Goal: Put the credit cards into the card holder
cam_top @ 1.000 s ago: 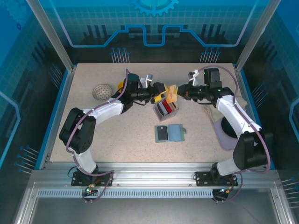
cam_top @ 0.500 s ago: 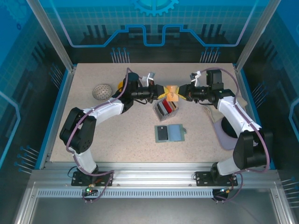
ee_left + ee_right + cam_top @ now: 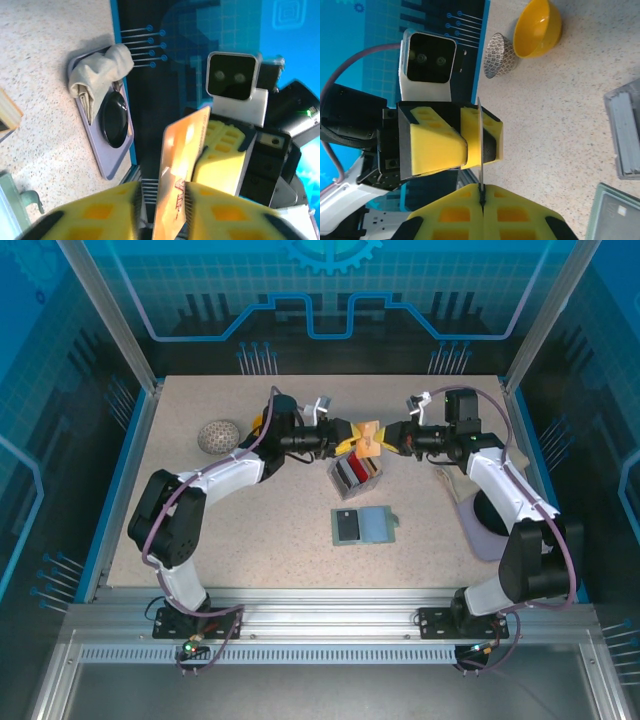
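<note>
A tan credit card [image 3: 370, 436] hangs in the air between my two grippers, above a small clear box [image 3: 355, 476] of red and black cards. My right gripper [image 3: 386, 438] is shut on the card's far edge; the right wrist view shows the card [image 3: 480, 150] edge-on in that gripper [image 3: 482, 194]. My left gripper [image 3: 162, 194] stands open round the card [image 3: 182, 150], with a gap on one side. The card holder [image 3: 377, 525] lies open on the table nearer me, a black card [image 3: 347, 526] in its left half.
A yellow bowl [image 3: 258, 425] and a patterned ball-like cup [image 3: 218, 436] sit at the back left. A lavender tray [image 3: 492, 532] with a cloth [image 3: 97, 75] and a black round object [image 3: 114, 117] lies at the right edge.
The tan card has lifted a little from over the box. My right gripper has stayed shut on its far edge, and my left jaws closed and then eased apart.
</note>
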Tool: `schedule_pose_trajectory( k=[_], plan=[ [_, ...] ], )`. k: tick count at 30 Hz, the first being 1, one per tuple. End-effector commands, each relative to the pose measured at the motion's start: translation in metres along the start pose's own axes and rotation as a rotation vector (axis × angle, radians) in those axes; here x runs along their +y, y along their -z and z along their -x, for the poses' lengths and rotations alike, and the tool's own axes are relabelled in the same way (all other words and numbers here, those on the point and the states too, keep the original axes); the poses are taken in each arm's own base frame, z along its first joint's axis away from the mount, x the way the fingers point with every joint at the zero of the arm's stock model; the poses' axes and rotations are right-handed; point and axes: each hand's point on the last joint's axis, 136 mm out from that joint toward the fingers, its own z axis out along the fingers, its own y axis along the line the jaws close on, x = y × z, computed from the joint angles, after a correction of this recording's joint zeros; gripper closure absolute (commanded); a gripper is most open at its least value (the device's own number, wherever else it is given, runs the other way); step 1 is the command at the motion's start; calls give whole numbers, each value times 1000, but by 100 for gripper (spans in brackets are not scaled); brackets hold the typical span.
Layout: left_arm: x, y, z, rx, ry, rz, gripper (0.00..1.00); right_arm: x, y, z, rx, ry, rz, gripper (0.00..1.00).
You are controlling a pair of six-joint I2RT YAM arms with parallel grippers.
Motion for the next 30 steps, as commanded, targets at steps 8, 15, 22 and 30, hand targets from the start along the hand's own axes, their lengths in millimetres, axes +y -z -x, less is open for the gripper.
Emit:
schedule_pose_trajectory(
  k=[8,15,22,30],
  plan=[
    [112,51,-59,5,-17,622,43,-94,14,-73,29,139,-597,98],
    [163,56,-107,75,27,770,40,-136,0,-125,134,183,-724,98],
    [185,41,-128,129,44,814,40,-152,5,-134,145,183,-813,98],
    [203,38,-134,155,62,844,41,-160,11,-131,134,182,-869,98]
  ],
)
